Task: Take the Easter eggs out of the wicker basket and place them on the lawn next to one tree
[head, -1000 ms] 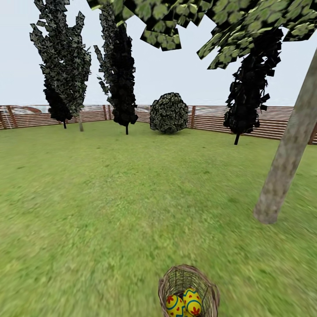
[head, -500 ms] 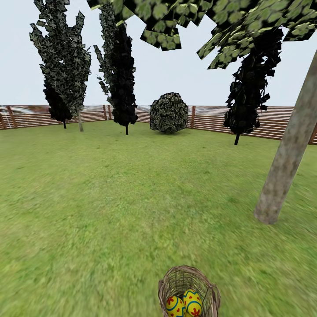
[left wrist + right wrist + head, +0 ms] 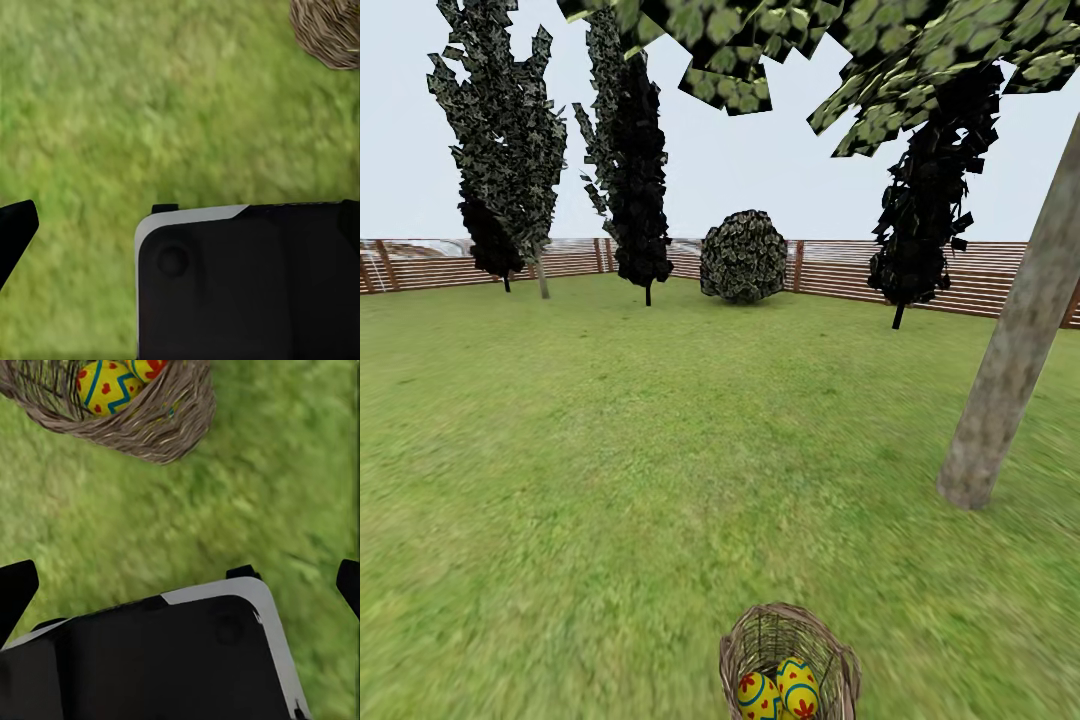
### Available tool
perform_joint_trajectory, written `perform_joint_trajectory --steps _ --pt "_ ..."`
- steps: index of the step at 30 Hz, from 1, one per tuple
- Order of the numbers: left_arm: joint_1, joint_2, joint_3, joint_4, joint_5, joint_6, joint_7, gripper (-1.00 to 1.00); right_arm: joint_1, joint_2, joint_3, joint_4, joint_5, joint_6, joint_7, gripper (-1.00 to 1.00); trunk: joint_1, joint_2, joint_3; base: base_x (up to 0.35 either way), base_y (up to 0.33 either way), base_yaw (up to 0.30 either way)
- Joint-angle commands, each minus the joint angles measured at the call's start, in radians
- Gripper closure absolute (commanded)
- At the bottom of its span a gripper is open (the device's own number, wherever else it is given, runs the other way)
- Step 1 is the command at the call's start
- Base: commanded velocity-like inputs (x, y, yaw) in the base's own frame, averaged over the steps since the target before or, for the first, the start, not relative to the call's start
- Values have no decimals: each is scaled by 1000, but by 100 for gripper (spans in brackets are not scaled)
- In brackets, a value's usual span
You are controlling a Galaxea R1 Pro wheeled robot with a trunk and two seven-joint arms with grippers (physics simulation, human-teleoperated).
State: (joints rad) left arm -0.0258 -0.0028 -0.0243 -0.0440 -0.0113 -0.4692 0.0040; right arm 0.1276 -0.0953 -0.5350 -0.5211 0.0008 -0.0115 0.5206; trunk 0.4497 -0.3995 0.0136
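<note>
No egg has been lifted yet, so the first pick is judged to be in hand. The basket (image 3: 788, 660) sits on the lawn (image 3: 610, 450) close ahead, with two eggs (image 3: 780, 690) seen inside; a third cannot be made out. The tree (image 3: 1010, 360) stands near, to the right. The right claw (image 3: 180, 581) is spread wide near the basket; the left claw's (image 3: 15, 232) opening cannot be told. Next, a descent into the basket is called for. Nothing differs from the earlier frames.
</note>
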Motion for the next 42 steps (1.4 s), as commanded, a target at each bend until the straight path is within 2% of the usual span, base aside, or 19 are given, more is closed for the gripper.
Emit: perform_joint_trajectory --steps 1,8,12,14,17,20,21,24,25,27,28,33,35,37,42 --pt "0 0 -2 1 -1 -3 0 -100 2 -1 -6 -6 0 2 7 -100 0 0 0 0 0 0" --pt "0 0 -2 1 -1 -3 0 -100 25 -4 -24 -26 -1 8 11 -100 0 0 0 0 0 0" --pt "0 0 -2 1 -1 -3 0 -100 53 2 -124 -72 -2 1 18 -100 0 0 0 0 0 0" --pt "0 0 -2 1 -1 -3 0 -100 87 10 -185 -143 -2 -1 27 -100 0 0 0 0 0 0" --pt "0 0 -2 1 -1 -3 0 -100 135 31 -221 -239 -3 -1 49 -100 0 0 0 0 0 0" --pt "0 0 -2 1 -1 -3 0 -100 176 80 -242 -369 -2 5 81 -100 0 0 0 0 0 0" --pt "0 0 -2 1 -1 -3 0 -100 195 123 -259 -461 -1 12 94 -100 0 0 0 0 0 0" --pt "0 0 -2 1 -1 -3 0 -100 218 188 -290 -604 3 34 107 -100 0 0 0 0 0 0" --pt "0 0 -2 1 -1 -3 1 -100 230 219 -305 -690 4 63 112 -100 0 0 0 0 0 0" --pt "0 0 -2 1 -1 -3 1 -100 238 238 -315 -763 3 106 116 -100 0 0 0 0 0 0" --pt "0 0 -2 1 -1 -3 1 -100 243 250 -318 -828 2 164 119 -100 0 0 0 0 0 0" --pt "0 0 -2 1 -1 -3 0 -100 250 264 -314 -993 3 324 123 -100 0 0 0 0 0 0" --pt "0 0 -2 1 0 -3 0 -100 251 263 -302 -1019 4 361 123 -100 0 0 0 0 0 0" --pt "0 0 -2 1 0 -3 0 -100 250 262 -257 -1041 8 401 119 -100 0 0 0 0 0 0" --pt "0 1 -2 1 0 -3 -1 -100 246 260 -150 -1057 12 433 95 -100 0 0 0 0 0 0"
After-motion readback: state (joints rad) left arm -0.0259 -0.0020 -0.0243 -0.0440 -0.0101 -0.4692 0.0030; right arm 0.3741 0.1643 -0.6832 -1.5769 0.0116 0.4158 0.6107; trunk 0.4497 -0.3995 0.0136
